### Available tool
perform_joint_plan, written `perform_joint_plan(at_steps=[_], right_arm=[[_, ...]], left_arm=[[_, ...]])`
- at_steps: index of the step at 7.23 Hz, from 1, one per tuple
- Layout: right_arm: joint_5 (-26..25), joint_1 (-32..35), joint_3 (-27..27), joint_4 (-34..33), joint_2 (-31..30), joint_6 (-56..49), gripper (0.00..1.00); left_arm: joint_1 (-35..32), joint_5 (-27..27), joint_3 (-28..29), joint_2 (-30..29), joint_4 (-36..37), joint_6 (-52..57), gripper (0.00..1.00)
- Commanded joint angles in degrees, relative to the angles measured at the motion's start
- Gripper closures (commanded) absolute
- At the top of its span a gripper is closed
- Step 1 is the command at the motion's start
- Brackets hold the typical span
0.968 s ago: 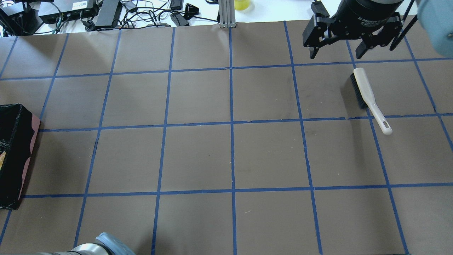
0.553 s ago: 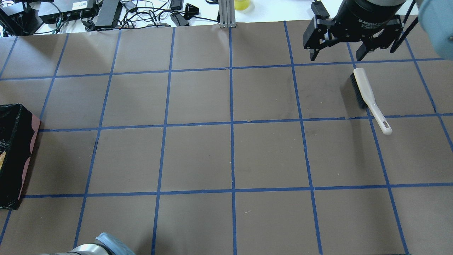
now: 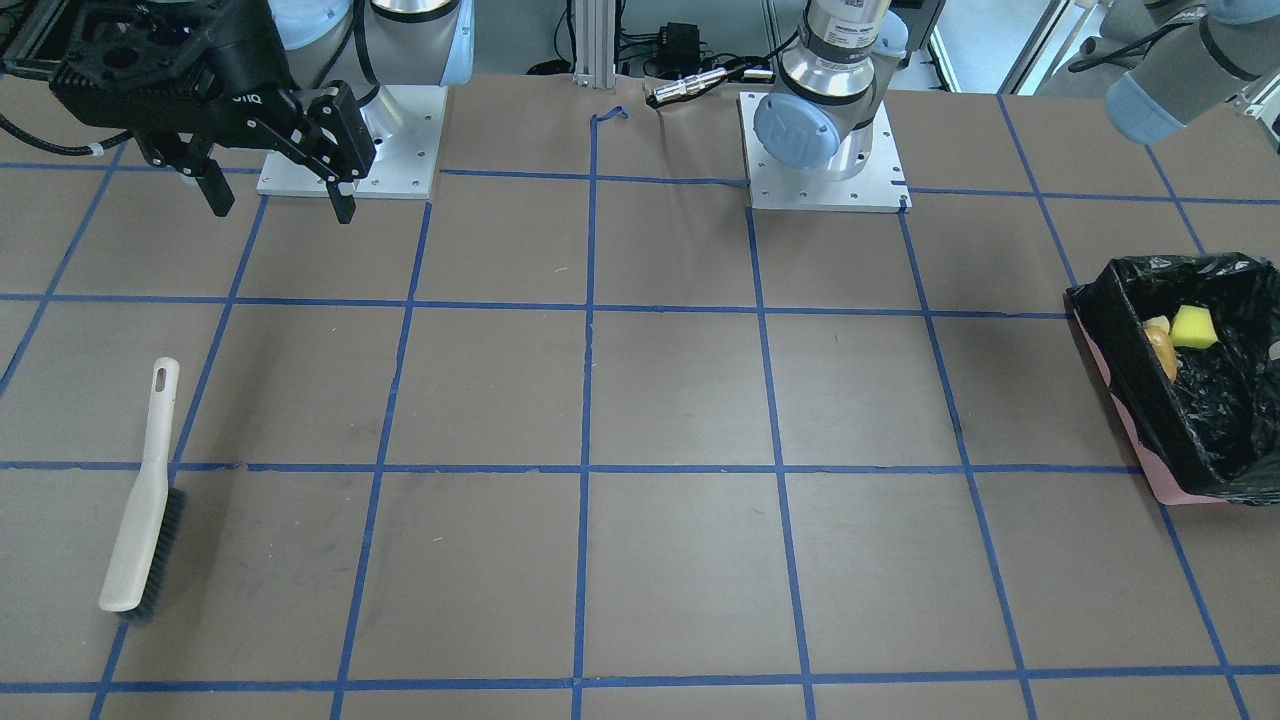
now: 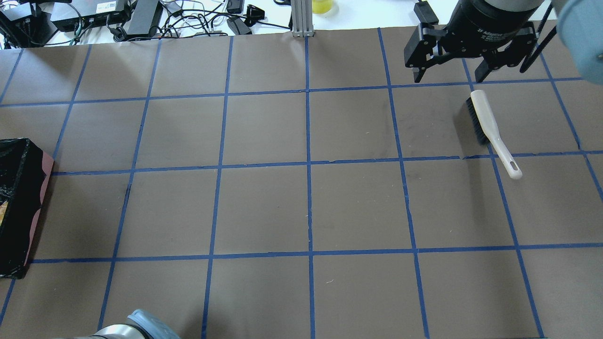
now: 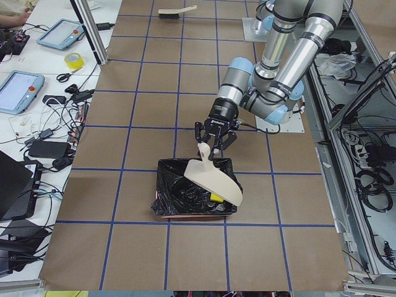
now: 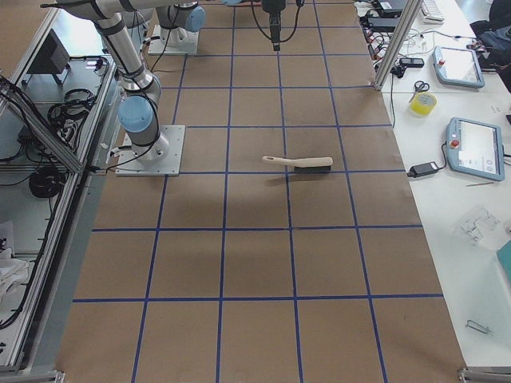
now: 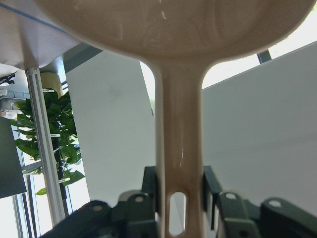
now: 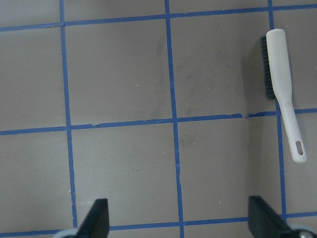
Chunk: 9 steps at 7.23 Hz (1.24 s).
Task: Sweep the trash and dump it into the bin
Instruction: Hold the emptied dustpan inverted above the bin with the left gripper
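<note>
One broad brown table (image 4: 264, 207), gridded in blue tape, fills most of the room from where I stand. At the end on the robot's left sits the bin (image 3: 1160, 485), pink-sided and lined with a crinkled black bag. Over it the left gripper (image 5: 213, 141) is clamped tight on the handle of the beige dustpan (image 5: 216, 179), which hangs tipped with its mouth down toward the bag. The left wrist view shows a finger pressed against each side of that handle.

At the far end the brush (image 4: 485, 117) lies flat on the table with nothing holding it. The right gripper (image 4: 448, 77) hangs above and off to the side of its handle end, jaws spread wide and empty. Over the last second it has only drifted a touch, and the brush has not budged.

Smallest of all is the trash. A yellow sponge (image 3: 1192, 327) and a golden-brown lump (image 3: 1162, 352) lie inside the bag. A pale scrap beside them may be the crescent. To my eye the sweeping and dumping are done, and only setting the dustpan down remains.
</note>
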Motion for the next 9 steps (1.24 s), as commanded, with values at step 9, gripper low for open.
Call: perform_joint_plan(at_steps=[9], right_arm=[[0.2, 0.0, 0.1, 0.0, -0.2, -0.6, 0.0]], left_arm=[[-0.2, 0.8, 17.8, 0.6, -39.8, 0.5, 1.0]])
